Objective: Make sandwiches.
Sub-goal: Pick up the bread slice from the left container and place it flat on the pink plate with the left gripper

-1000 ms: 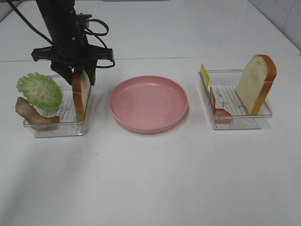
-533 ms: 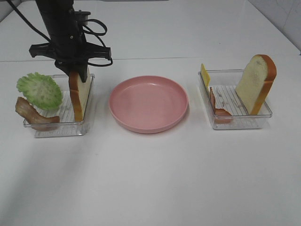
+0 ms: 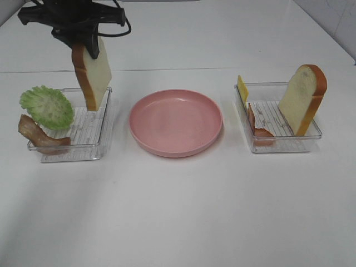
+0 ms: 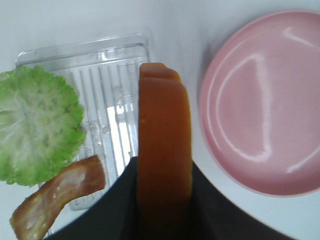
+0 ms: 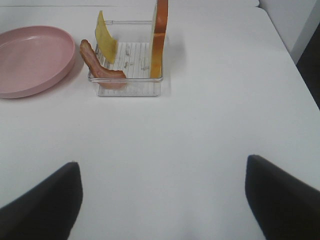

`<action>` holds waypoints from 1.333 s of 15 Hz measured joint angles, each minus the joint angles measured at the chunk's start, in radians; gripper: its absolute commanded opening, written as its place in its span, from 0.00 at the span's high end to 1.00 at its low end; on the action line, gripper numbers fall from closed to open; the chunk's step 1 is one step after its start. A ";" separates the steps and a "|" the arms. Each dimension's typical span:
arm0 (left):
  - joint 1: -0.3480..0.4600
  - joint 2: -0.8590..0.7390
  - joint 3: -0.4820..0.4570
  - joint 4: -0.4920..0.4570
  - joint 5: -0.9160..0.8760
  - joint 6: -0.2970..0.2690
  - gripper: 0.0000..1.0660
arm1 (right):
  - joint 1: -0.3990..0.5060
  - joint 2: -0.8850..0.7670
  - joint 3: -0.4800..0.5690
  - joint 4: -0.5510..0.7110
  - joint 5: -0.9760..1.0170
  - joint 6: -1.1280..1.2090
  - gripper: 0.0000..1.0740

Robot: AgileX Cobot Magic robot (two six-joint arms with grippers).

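Exterior high view shows a white table (image 3: 178, 217) with a round pink plate (image 3: 176, 122) in the middle. A clear tray sits on each side of the plate.

The left end effector (image 3: 84, 43) is up in the air over the left tray (image 3: 83, 151). It is clenched on the top of a bread slice (image 3: 93, 75). The bread slice hangs down from it, a bit tilted, over the side of the tray that is near the plate. The slice does not touch the tray. In the left wrist view the black fingers (image 4: 117, 210) squeeze the slice from both sides, and only its orange-brown crust shows.

Green lettuce (image 3: 47, 107) leans on the far side of the left tray, away from the plate. A bacon strip (image 3: 39, 135) lies just beside the lettuce, over the tray's edge.

The right tray (image 3: 281, 147) holds a second bread slice (image 3: 303, 99) that stands up and leans on the outer side. A yellow cheese square (image 3: 242, 89) stands at the back corner near the plate. A second bacon strip (image 3: 257, 125) leans on the side by the plate.

The right end effector (image 5: 161, 162) is spread wide and grasps nothing. It hangs over bare table, well apart from the right tray.
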 measured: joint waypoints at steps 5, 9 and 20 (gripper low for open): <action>0.000 -0.006 -0.054 -0.331 -0.085 0.134 1.00 | 0.000 0.000 0.000 0.000 0.000 0.000 0.23; 0.000 0.060 -0.059 -0.464 -0.139 0.197 1.00 | 0.000 0.000 0.000 0.000 0.000 0.000 0.23; 0.000 0.319 -0.059 -0.802 -0.250 0.182 1.00 | 0.000 0.000 0.000 0.000 0.000 0.000 0.23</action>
